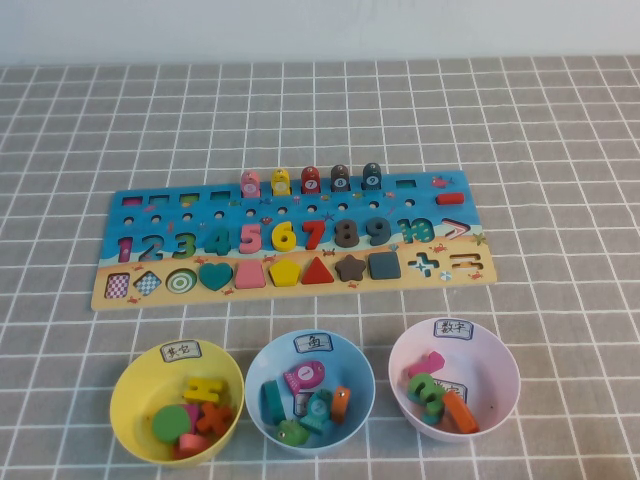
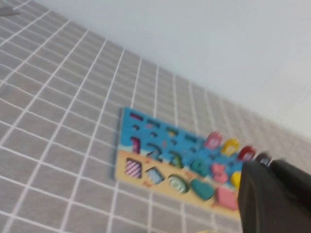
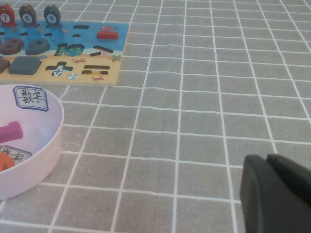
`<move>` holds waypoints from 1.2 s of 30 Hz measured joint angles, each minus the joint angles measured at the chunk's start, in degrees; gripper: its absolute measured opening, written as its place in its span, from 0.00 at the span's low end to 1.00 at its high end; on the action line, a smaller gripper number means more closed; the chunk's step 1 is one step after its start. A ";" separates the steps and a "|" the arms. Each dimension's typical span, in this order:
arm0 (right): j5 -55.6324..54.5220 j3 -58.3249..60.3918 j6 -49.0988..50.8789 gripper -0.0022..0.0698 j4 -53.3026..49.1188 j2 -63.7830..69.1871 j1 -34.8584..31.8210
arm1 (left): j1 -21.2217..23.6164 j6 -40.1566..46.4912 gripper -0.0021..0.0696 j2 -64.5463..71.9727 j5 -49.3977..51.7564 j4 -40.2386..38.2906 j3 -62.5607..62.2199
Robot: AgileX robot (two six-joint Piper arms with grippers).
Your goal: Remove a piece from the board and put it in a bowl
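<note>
The small flat dark-teal heart-shaped wooden piece (image 1: 215,274) sits in its slot on the tan strip of the long blue wooden number board (image 1: 290,205), between the green ringed disc (image 1: 182,281) at its 9 o'clock and a pink block (image 1: 249,274) at its 3 o'clock. The yellow round plastic bowl (image 1: 135,375) with a white label lies near the board, at the heart's 7 o'clock. The left gripper (image 2: 274,196) hovers apart from the board, and the right gripper (image 3: 274,194) hangs over bare cloth; both pincers are shut on nothing. Risk: tight neighbours could make fingers snag the disc, or the flush heart slip free.
</note>
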 joint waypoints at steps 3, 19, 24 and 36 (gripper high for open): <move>0.00 0.00 0.00 0.01 0.00 0.00 0.00 | 0.00 6.41 0.03 6.83 8.45 0.00 -7.67; 0.00 0.00 0.00 0.01 0.00 0.00 0.00 | 0.00 58.66 0.03 49.81 35.93 -17.71 -38.03; 0.00 0.00 0.00 0.01 0.00 0.00 0.00 | 0.00 73.97 0.03 63.14 43.40 -19.26 -47.68; 0.00 0.00 0.00 0.01 0.00 0.00 0.00 | -0.76 99.97 0.02 88.66 51.95 -20.45 -69.42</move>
